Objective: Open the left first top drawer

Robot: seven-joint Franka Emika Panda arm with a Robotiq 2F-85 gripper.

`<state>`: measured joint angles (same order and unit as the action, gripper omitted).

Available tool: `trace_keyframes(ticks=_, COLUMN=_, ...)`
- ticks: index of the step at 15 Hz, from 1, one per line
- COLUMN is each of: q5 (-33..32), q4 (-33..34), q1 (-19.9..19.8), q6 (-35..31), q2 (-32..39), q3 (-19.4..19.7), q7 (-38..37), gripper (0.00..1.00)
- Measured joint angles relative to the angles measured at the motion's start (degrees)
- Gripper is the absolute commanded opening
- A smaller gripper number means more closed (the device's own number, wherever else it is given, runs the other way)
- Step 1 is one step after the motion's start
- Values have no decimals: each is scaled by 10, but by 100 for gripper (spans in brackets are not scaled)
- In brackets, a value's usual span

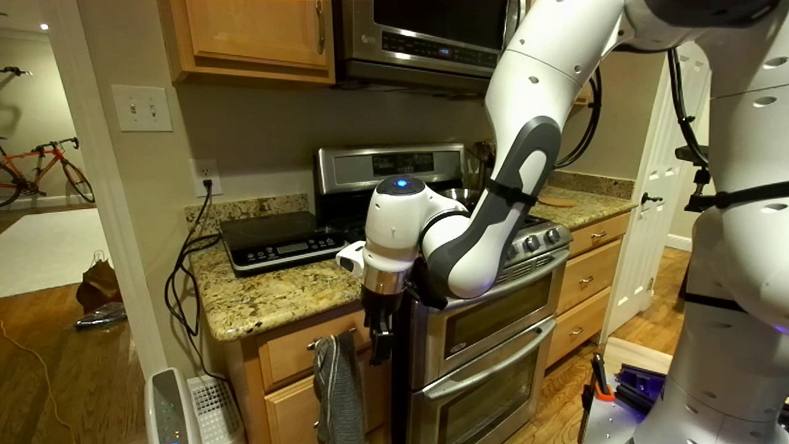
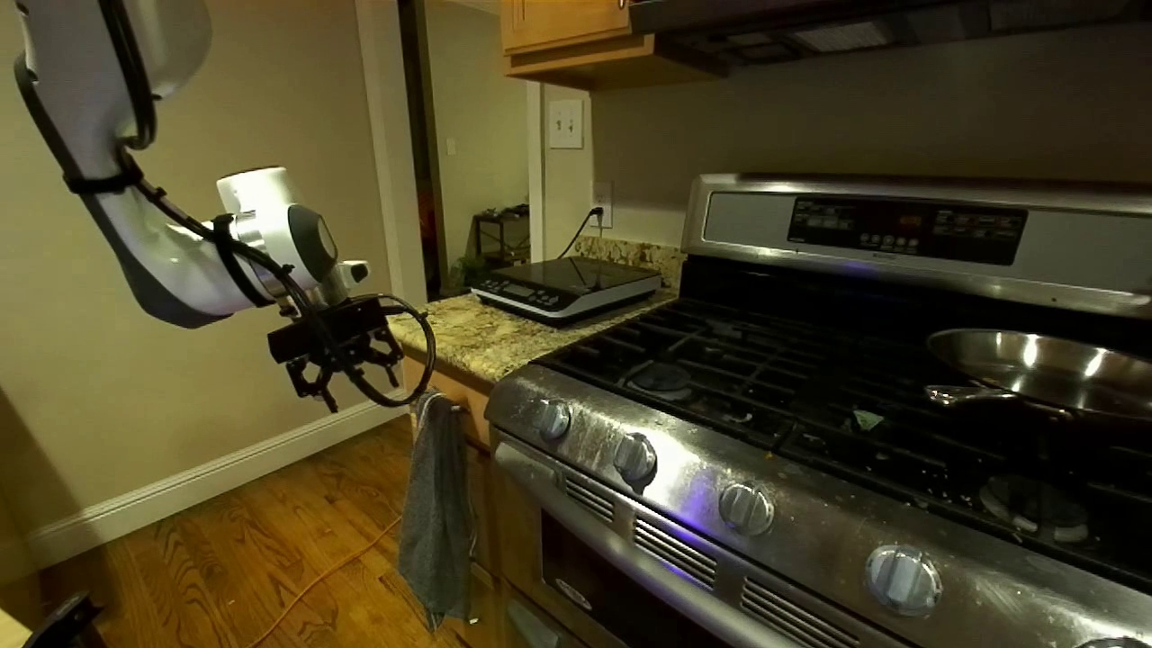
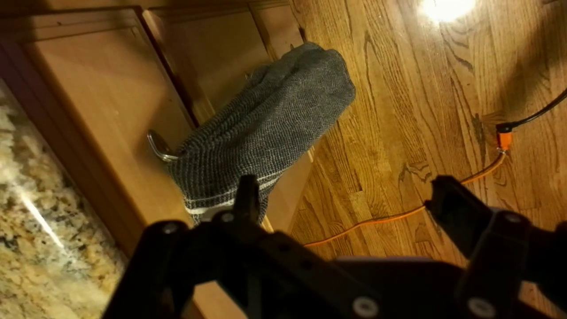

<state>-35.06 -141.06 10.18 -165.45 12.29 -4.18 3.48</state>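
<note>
The left first top drawer is a flat honey-wood front just under the granite counter, flush with the cabinet. Its metal handle is partly covered by a grey towel that drapes down over the cabinet door below. My gripper stands open, fingers wide apart, with floor, an orange cord and part of the towel and cabinet seen between them. An exterior view has the gripper out in front of the drawer front, apart from it and pointing down. In the wrist view, one finger overlaps the towel's lower edge; no contact shows. The drawer's inside is hidden.
Right of the drawer stands the steel oven range with protruding door handles. A black induction cooktop sits on the granite counter above. A white appliance is on the floor by the cabinet. An orange cord crosses the floor.
</note>
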Motion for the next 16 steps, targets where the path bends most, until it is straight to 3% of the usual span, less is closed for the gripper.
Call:
trace_keyframes(ticks=9, q5=-47, q4=65, q1=7, q6=-44, q2=89, q3=17, q7=-2, gripper=100)
trace_keyframes(ticks=16, q5=-169, q4=95, q1=78, q6=-57, q2=98, q3=94, q7=-66, gripper=100)
